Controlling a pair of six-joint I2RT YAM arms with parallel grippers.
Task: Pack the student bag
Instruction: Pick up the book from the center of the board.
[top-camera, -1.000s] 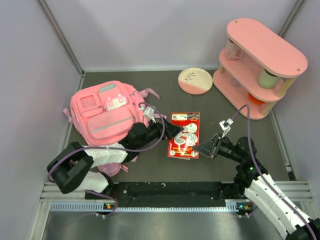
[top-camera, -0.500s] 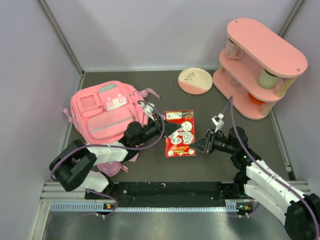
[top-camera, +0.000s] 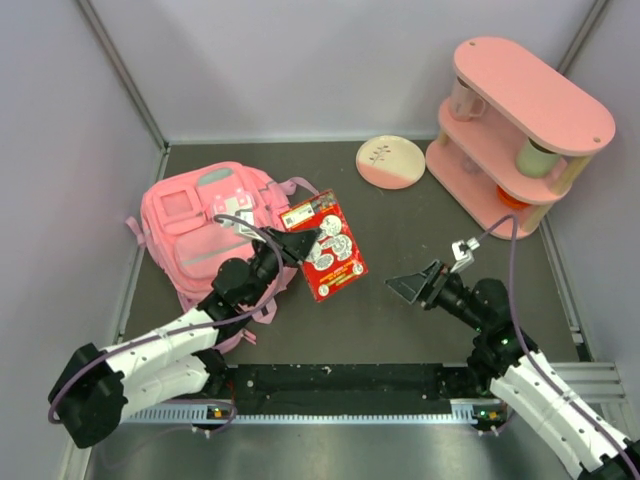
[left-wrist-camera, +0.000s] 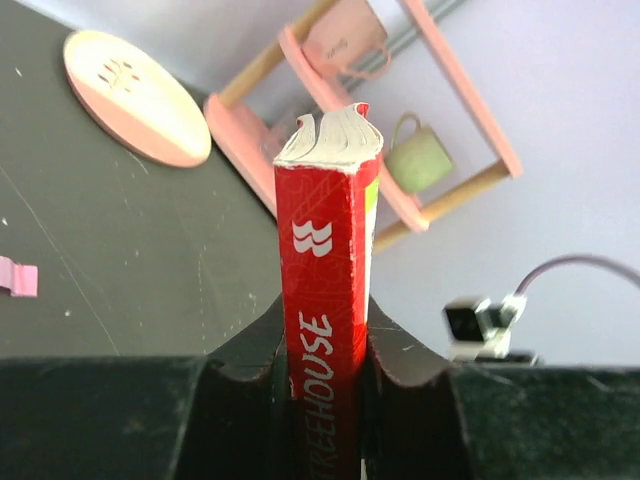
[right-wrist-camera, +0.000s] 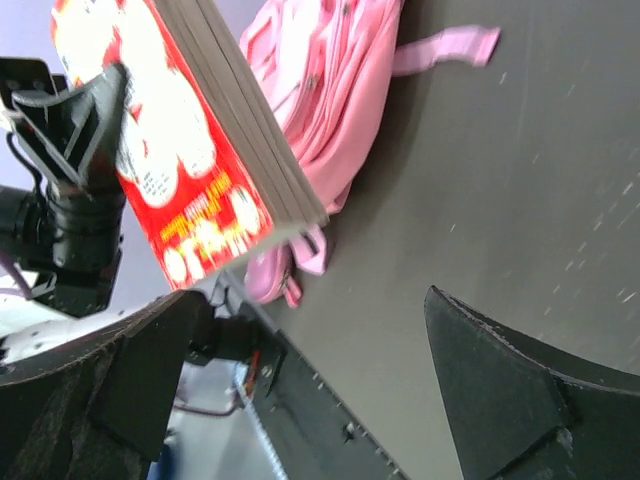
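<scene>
The student bag (top-camera: 205, 225) is a pink backpack lying flat at the table's left, front pockets up; it also shows in the right wrist view (right-wrist-camera: 330, 90). My left gripper (top-camera: 298, 243) is shut on the spine edge of a red picture book (top-camera: 324, 245), holding it lifted and tilted just right of the bag. In the left wrist view the red spine (left-wrist-camera: 325, 290) stands upright between the jaws of the left gripper (left-wrist-camera: 325, 350). My right gripper (top-camera: 410, 287) hovers open right of the book, apart from it. Its fingers (right-wrist-camera: 500, 380) are spread wide with only the table between them, and the book (right-wrist-camera: 170, 150) hangs beyond.
A pink and cream plate (top-camera: 390, 161) lies at the back. A pink two-tier shelf (top-camera: 525, 135) with mugs stands at the back right; a green mug (left-wrist-camera: 420, 160) sits on it. A loose pink bag strap (right-wrist-camera: 445, 48) lies on the dark table.
My left gripper closed on the book and lifted it up and left toward the bag. My right gripper let go of the book, opened wide and stayed about where it was.
</scene>
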